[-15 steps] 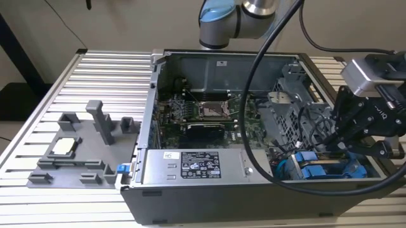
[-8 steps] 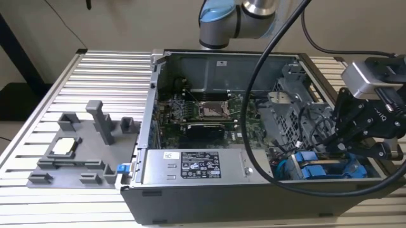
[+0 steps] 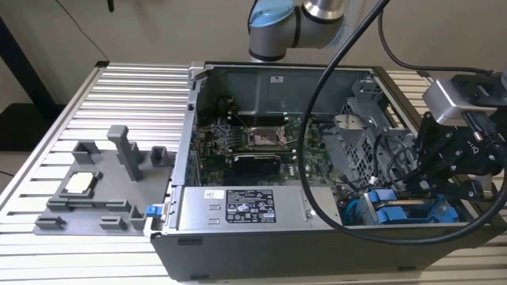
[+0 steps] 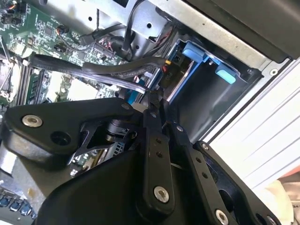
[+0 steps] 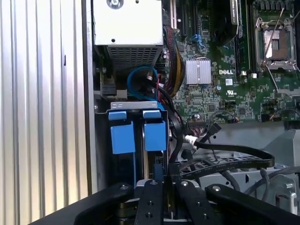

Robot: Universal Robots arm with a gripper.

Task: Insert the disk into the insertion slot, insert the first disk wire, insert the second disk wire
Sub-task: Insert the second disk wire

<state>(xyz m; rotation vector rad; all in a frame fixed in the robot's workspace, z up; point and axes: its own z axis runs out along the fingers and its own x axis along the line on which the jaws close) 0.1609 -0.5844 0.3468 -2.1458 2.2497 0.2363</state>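
My gripper reaches down into the open computer case at the exterior view's right, over the insertion slot with its blue clips. In both wrist views the fingers are closed together at the bay's end, and they seem to pinch the connector of a black disk wire. The gripper tips sit right at the edge of the disk, which lies inside the slot in its blue carrier frame. The wire loops back toward the motherboard from the gripper.
The case holds a grey power-supply box, a green motherboard with a CPU socket and a perforated metal cage. Loose black cables crowd the bay. A grey parts fixture stands on the slatted table.
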